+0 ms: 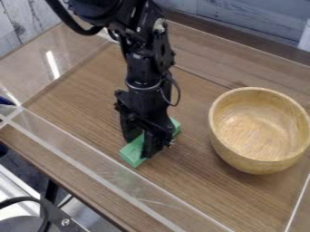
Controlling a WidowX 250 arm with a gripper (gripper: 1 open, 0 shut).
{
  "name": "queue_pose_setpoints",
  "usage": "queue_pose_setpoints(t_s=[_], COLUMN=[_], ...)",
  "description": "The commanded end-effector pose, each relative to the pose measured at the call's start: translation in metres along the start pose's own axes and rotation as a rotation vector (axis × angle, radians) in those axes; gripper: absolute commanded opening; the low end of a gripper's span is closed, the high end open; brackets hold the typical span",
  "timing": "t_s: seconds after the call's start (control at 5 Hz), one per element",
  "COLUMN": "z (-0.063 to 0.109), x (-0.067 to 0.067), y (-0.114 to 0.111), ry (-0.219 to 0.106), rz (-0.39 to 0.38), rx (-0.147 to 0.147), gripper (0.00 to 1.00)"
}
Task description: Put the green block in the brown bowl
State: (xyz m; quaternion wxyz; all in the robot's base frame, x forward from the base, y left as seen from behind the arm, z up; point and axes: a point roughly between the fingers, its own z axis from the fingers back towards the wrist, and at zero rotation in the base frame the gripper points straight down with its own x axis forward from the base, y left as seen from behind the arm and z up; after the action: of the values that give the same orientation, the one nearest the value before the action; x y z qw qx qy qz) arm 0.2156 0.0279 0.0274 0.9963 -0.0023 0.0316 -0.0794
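Note:
The green block [136, 154] lies flat on the wooden table, left of the brown bowl [248, 161]. My gripper [148, 140] points straight down onto the block's middle, with its black fingers narrowed against the block's two long sides. Only the block's near end and a bit of its far end [175, 128] show past the fingers. The light wooden bowl stands upright at the right, a short way from the block, and nothing is inside it.
A low clear plastic wall [61, 143] runs along the table's front and left edges. The wooden tabletop [72, 95] stretches to the left and behind the arm. A dark cable [24, 217] lies off the table at the lower left.

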Motion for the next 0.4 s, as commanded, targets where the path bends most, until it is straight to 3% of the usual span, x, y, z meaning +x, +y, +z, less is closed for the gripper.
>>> queue_pose_setpoints(t_s=[0.0, 0.2], z=[0.0113, 0.0137], x=[0.0058, 0.0102], y=[0.0025, -0.0016], ry=[-0.065, -0.06], rz=[0.005, 0.017], rx=[0.019, 0.034], gripper=[0.0, 0.0])
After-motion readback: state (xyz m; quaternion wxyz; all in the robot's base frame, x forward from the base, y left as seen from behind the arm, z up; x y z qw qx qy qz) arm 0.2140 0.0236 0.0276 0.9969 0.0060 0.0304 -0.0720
